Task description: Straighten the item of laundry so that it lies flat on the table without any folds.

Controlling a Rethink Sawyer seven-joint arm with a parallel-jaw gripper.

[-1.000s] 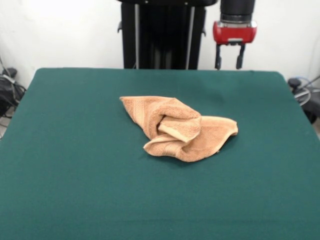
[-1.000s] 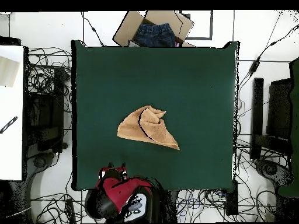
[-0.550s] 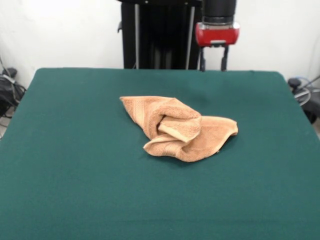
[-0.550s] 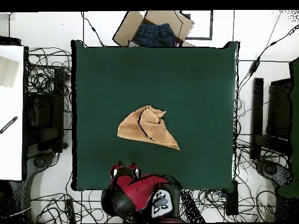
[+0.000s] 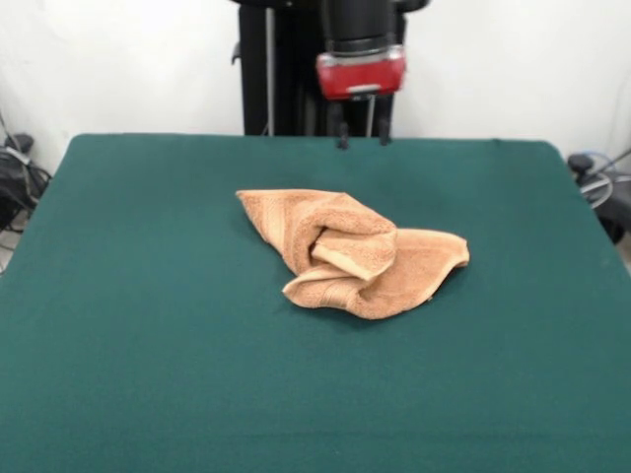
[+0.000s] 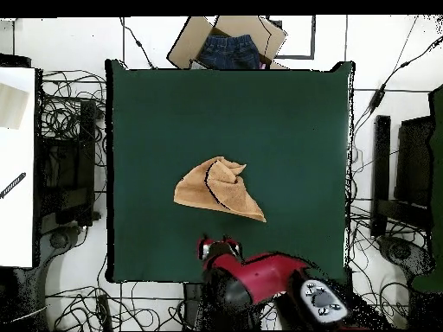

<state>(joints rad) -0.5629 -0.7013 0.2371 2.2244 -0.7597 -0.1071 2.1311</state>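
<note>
A: Front view first. Any writing or labels to read?

B: None that I can make out. The towel [image 5: 353,253] lies crumpled near the middle of the green desk [image 5: 148,325], one flap rolled over on itself and a corner pointing out to the right. It is not flat.

A: And the gripper [image 5: 361,139]?

B: It hangs over the desk's far edge, behind the towel and well apart from it. The two dark fingers [image 5: 342,137] stand apart with a clear gap and nothing between them. A second ago the red head was off to the right of the towel; it has moved across leftward, so it now sits roughly behind the towel's middle. The towel has not shifted.

A: The room?

B: A white wall behind the desk, and cables on the floor at both sides.

A: Overhead view?

B: The towel [image 6: 218,189] is a rough triangle slightly below the centre of the desk [image 6: 285,112]. The gripper [image 6: 218,246] is just below the towel, over the desk's lower edge, having slid right along that edge. Beyond the desk's upper edge a cardboard box [image 6: 189,43] holds blue denim [image 6: 229,52]. Tangled cables [image 6: 69,121] cover the white floor to the left and right of the desk.
</note>
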